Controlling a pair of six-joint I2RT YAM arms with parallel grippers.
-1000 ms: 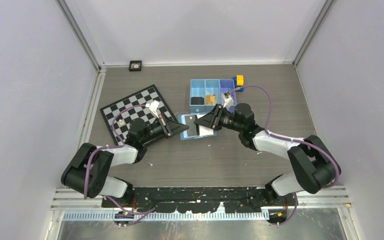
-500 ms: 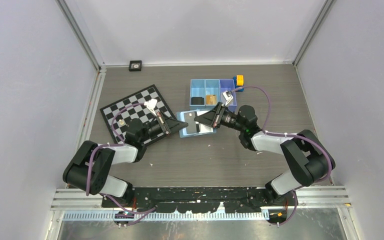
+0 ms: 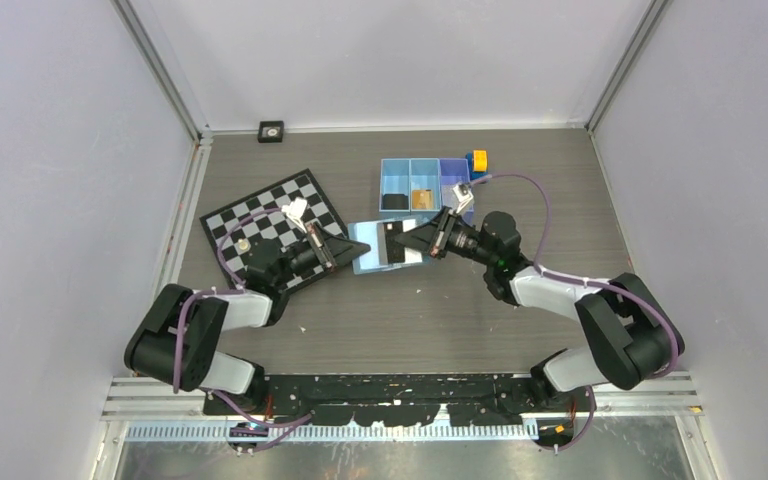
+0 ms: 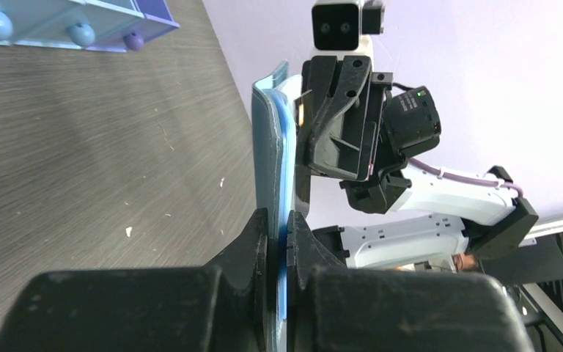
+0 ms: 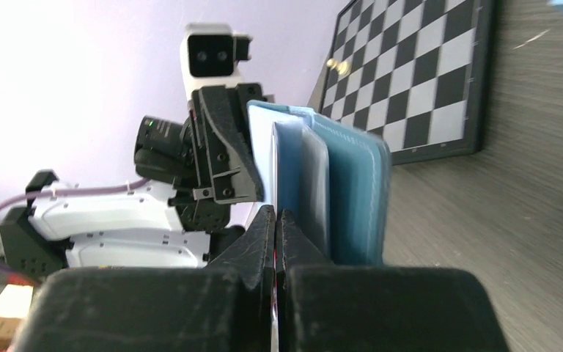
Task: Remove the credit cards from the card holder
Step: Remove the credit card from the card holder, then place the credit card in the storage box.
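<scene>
Top external view: right gripper (image 3: 406,240), earlier apart, now pinches shut, apparently on a credit card (image 5: 262,158). Left gripper (image 3: 365,248) clamps the card holder (image 3: 369,263).

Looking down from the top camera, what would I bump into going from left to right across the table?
chessboard → left claw → card holder → right claw → yellow block

Bright, even light, soft shadows, blurry foreground
</scene>
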